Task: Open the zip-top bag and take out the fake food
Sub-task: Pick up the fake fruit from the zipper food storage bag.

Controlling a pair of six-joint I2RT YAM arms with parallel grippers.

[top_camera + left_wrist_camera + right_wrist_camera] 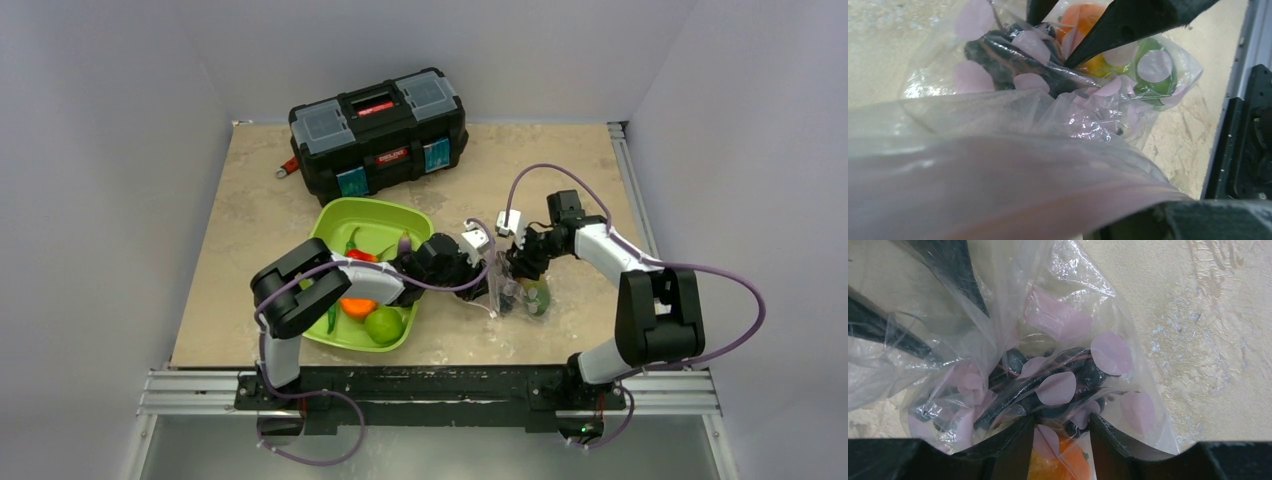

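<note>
Top view: zip-top bag (520,295) sits on counter (260,220) just right of green tray (375,210), between both arms. Left hand (492,272) reaches across the tray to the bag's left edge. Right hand (520,262) is down at the bag's top. Some fake food (384,325) lies in the tray: orange, lime, red and green bits. Black toolbox (380,130) at back.

Left wrist: bag film fills the near view and covers most of the own finger (1198,220). Left hand clenched or released: cannot tell. Right hand's two fingers poke in on either side of an orange piece (1083,15). A dark piece (1013,60) and a green piece (1153,75) are also inside.

Right wrist: right hand's fingers (1118,445) are apart with the orange piece between them. Pinched or not: cannot tell. Left hand's fingers (955,280) show behind film, top left.
</note>
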